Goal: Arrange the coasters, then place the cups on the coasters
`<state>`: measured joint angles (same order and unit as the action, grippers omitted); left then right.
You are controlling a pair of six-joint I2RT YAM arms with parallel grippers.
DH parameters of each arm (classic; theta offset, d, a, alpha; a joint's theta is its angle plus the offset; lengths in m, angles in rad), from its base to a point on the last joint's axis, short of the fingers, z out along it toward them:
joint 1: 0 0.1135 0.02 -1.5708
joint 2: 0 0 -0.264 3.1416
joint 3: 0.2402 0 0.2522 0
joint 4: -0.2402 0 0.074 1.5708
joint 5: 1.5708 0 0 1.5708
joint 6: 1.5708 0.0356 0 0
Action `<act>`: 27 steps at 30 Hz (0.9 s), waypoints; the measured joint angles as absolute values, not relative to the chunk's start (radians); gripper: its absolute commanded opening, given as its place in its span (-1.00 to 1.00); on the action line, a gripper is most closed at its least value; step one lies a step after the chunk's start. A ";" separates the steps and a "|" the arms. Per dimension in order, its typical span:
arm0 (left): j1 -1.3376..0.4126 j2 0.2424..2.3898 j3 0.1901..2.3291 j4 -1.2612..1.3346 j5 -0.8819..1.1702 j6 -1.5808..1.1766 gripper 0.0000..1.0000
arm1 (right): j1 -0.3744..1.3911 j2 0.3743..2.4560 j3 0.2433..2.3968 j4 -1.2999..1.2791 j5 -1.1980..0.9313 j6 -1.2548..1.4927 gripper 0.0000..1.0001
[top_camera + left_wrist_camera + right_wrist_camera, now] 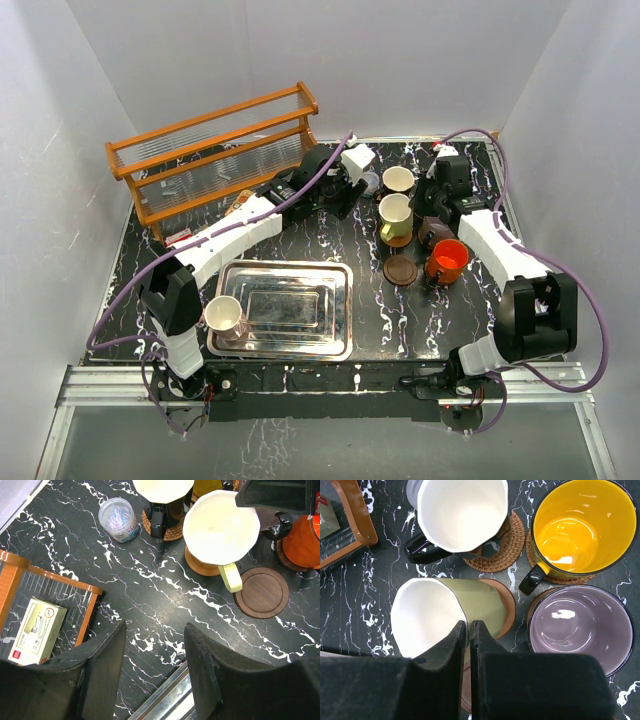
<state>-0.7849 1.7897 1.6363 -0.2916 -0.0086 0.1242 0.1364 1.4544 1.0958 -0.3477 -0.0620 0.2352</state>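
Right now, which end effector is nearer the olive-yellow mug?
Right. The right end effector hangs over the olive-yellow mug, at its rim; the left end effector stands well apart, bare tabletop between.

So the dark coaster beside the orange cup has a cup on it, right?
No. The dark coaster beside the orange cup is bare; nothing stands on it. The left wrist view shows this clearly.

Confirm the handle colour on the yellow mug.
The handle is black, against the yellow mug body. It shows best in the right wrist view.
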 measured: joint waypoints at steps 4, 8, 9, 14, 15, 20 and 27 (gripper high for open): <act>-0.785 1.790 1.636 -0.292 -0.003 0.124 -0.01 | 0.108 1.464 1.096 -0.346 -0.095 0.259 -1.00; -0.785 1.790 1.636 -0.292 0.004 0.123 -0.01 | 0.084 1.488 1.096 -0.341 -0.134 0.284 -1.00; -0.785 1.790 1.636 -0.292 0.005 0.123 0.00 | 0.079 1.493 1.096 -0.341 -0.142 0.290 -1.00; -0.785 1.790 1.636 -0.292 0.009 0.123 0.00 | 0.061 1.512 1.096 -0.329 -0.180 0.317 -1.00; -0.785 1.790 1.636 -0.292 0.010 0.123 0.00 | 0.056 1.515 1.096 -0.327 -0.188 0.322 -1.00; -0.785 1.790 1.636 -0.292 0.014 0.123 0.00 | 0.045 1.529 1.096 -0.315 -0.207 0.333 -1.00; -0.785 1.790 1.636 -0.293 0.017 0.123 0.01 | 0.044 1.533 1.096 -0.314 -0.206 0.322 -1.00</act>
